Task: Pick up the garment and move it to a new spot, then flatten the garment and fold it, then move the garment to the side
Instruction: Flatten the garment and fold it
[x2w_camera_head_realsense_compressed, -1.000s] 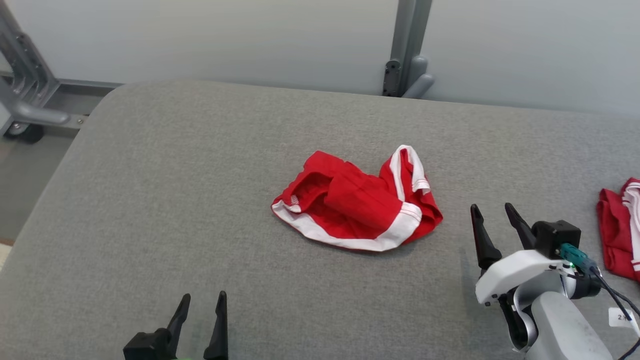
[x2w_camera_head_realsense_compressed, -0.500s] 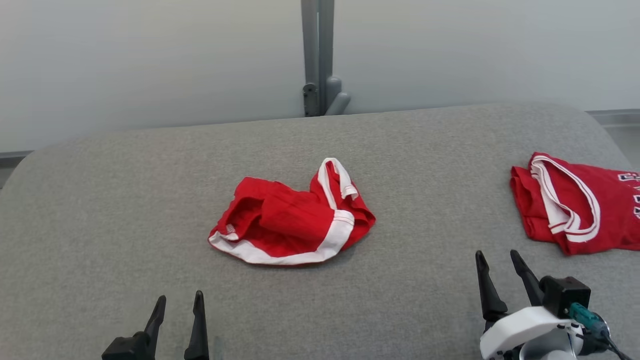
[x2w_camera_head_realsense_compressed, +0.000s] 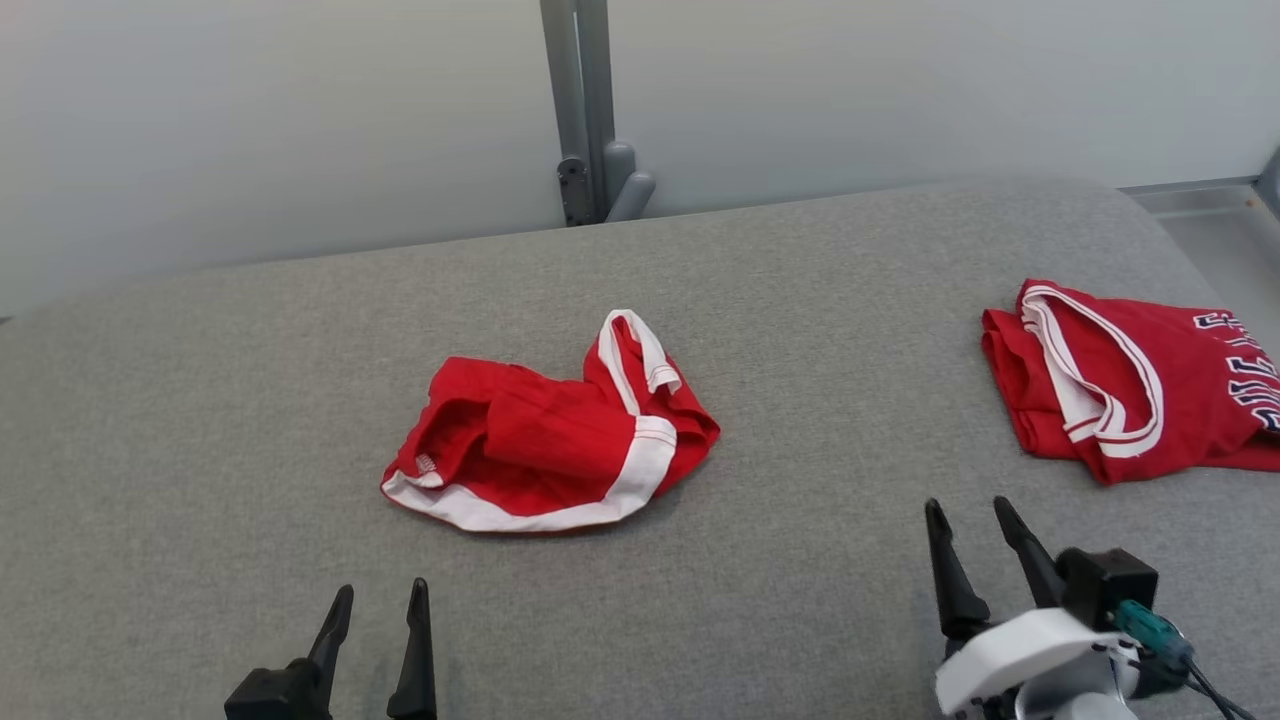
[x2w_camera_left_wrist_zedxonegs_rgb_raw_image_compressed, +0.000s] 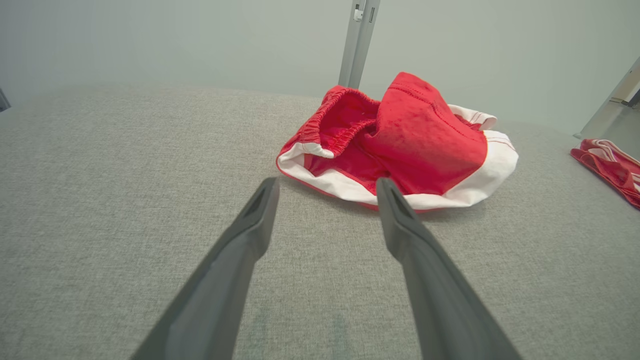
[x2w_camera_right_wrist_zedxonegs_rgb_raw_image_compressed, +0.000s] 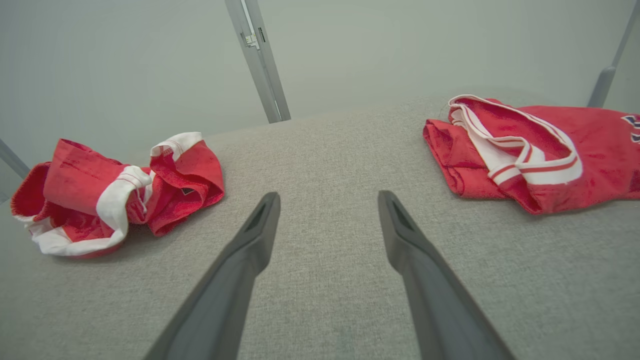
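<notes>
Grey padded table (x2w_camera_head_realsense_compressed: 200, 450) | red shorts (x2w_camera_head_realsense_compressed: 550, 450) lie bunched, long side across, ahead and a bit right of left gripper (x2w_camera_head_realsense_compressed: 382, 588), fingers wide, empty | right gripper (x2w_camera_head_realsense_compressed: 967, 503) wide, empty, farther off

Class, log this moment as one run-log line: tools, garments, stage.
left tool: open, empty | right tool: open, empty | red shorts: crumpled, centre, untouched | red jersey: right side | stage: pre-pick
</notes>
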